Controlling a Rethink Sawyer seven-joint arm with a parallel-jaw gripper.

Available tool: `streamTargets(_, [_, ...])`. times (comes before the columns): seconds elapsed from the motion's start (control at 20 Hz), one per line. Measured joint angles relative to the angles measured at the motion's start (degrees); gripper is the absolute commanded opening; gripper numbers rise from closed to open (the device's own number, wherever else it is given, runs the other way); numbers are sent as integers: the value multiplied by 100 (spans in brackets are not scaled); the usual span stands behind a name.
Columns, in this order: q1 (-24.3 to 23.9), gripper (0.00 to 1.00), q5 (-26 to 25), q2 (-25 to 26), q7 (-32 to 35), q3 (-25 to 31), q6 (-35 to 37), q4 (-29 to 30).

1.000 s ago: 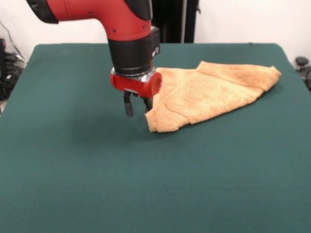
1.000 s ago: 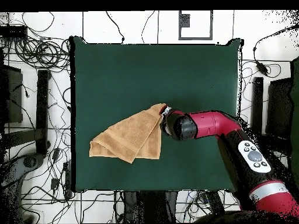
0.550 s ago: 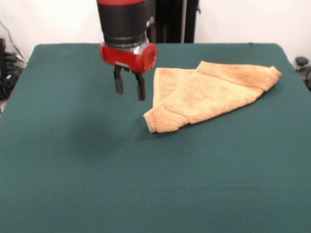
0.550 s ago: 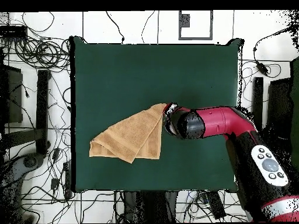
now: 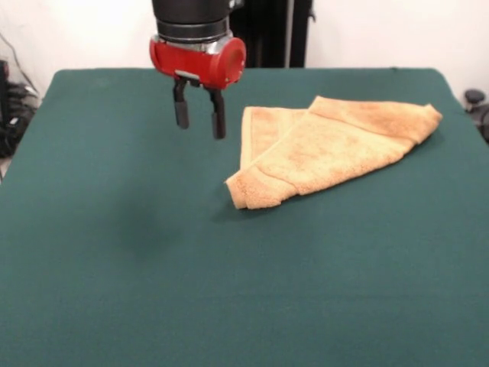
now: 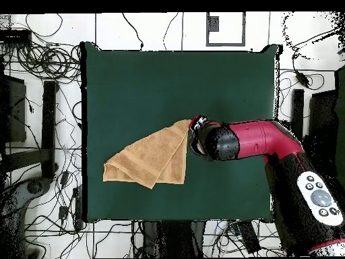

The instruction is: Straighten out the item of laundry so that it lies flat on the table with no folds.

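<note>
The tan-orange towel point(image 5: 328, 149) lies folded over itself on the dark green table point(image 5: 229, 290), a folded corner pointing toward the near left. From above, the towel point(image 6: 151, 158) sits left of centre, toward the base-side edge. My gripper point(image 5: 199, 126) hangs open above the table just left of the towel's folded edge, nothing between its fingers. In the overhead view the gripper point(image 6: 195, 128) sits at the towel's upper right corner, mostly hidden under the red arm.
The table point(image 6: 135, 81) is ringed by cables and black stands on the floor. The red arm point(image 6: 263, 141) reaches in from the lower right in the overhead view.
The gripper has risen from close beside the towel's folded corner and shifted slightly left in the front view. The towel has not moved.
</note>
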Motion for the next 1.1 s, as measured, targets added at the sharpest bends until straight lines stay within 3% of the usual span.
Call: streamTargets(1.1, [527,100,-1,45,0,1,0,11])
